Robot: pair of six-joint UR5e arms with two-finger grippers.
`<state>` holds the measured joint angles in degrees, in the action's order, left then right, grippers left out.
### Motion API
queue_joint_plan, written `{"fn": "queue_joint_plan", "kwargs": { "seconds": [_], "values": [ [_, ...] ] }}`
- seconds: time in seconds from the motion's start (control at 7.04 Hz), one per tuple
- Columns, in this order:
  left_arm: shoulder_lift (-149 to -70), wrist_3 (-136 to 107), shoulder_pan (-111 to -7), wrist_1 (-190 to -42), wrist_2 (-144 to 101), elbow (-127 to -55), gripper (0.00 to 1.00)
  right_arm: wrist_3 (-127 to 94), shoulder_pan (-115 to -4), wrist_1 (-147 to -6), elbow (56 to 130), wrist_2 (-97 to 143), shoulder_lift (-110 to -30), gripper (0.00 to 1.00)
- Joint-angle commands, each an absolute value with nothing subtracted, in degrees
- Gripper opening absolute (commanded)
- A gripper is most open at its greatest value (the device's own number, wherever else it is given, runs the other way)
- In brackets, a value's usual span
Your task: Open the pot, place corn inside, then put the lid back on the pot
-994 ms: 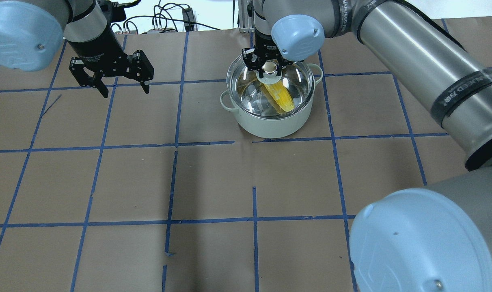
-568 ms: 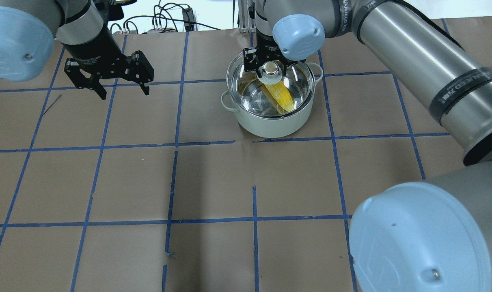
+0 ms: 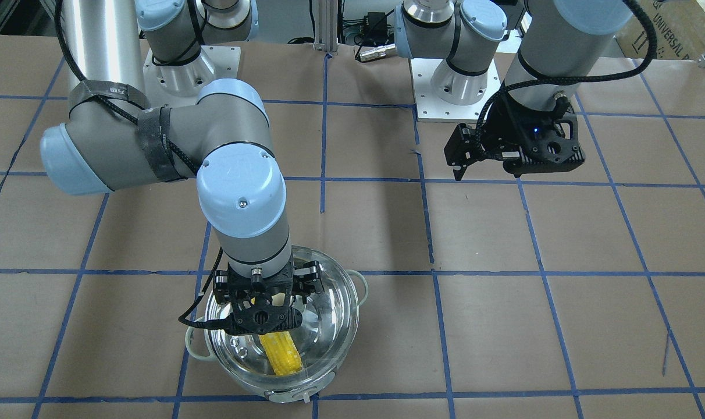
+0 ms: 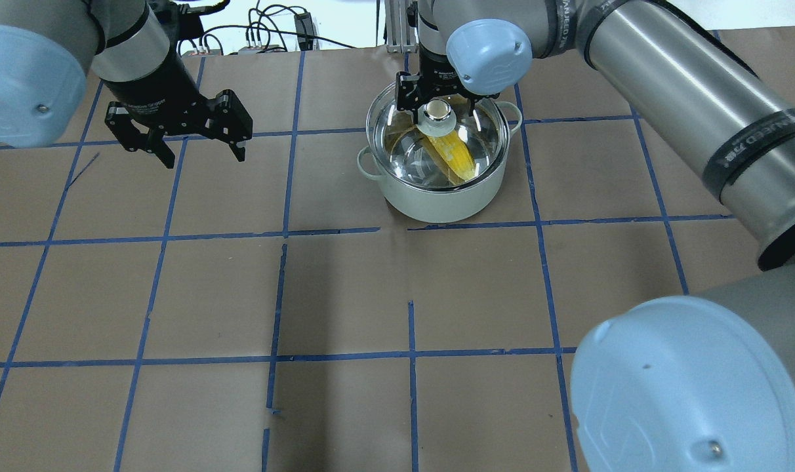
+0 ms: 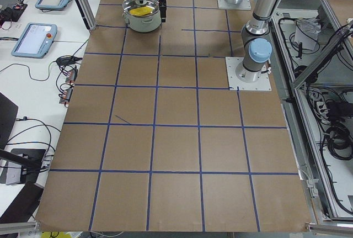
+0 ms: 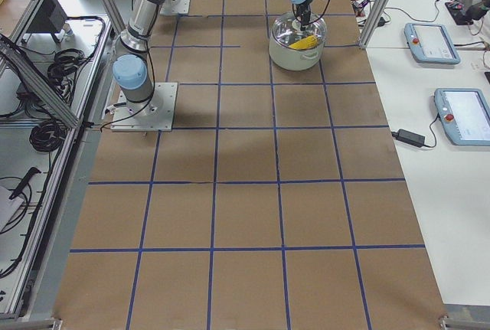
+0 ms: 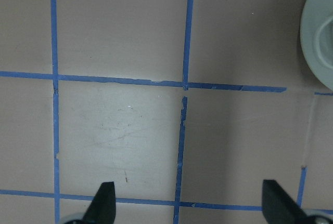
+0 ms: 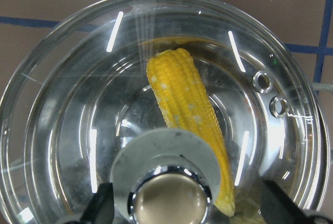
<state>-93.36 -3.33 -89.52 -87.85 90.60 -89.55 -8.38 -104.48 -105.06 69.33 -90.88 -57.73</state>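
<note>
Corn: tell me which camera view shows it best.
The right wrist-mounted view: the corn lies large and central, kernel rows sharp through the lid, only partly hidden by the knob. The overhead and front-facing views show it smaller; the side views, just a yellow speck.

A bright yellow corn cob (image 3: 282, 352) lies in the round steel pot (image 3: 295, 397) under its clear glass lid (image 3: 331, 317), the right gripper (image 3: 263, 304) directly over the lid's centre.

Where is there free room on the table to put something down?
The near half of the table, from the pot toward the robot, is bare. So is the patch between the left gripper and the pot. Crowded: over the lid, under the right gripper.
</note>
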Motion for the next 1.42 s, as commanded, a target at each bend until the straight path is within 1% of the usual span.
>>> {"fn": "queue_joint_plan", "kwargs": {
  "seconds": [0.0,0.43,0.57,0.71,0.99,1.28],
  "values": [
    [-93.43,-2.90,-89.47,-87.80,87.47,-89.91,1.00,-8.70,-104.85,-105.03,68.30,-90.79,-57.92,1.00],
    [-93.43,-2.72,-89.21,-87.72,87.54,-89.82,1.00,-8.61,-104.42,-103.36,66.89,-88.51,-59.68,1.00],
    [-93.08,-2.72,-89.21,-87.80,87.28,-89.91,1.00,-8.61,-104.41,-103.36,66.62,-88.42,-59.42,0.97],
    [-92.99,-3.51,-89.21,-87.72,87.54,-89.91,1.00,-8.87,-104.50,-103.71,66.36,-88.42,-59.07,0.87],
    [-94.12,-1.68,-89.03,-87.71,87.89,-89.65,1.00,-9.05,-104.68,-103.89,65.05,-88.24,-58.45,0.88],
    [-93.61,-2.19,-89.12,-88.59,87.54,-89.48,1.00,-8.35,-103.98,-103.19,64.60,-86.76,-58.88,0.88]
  ]
}}
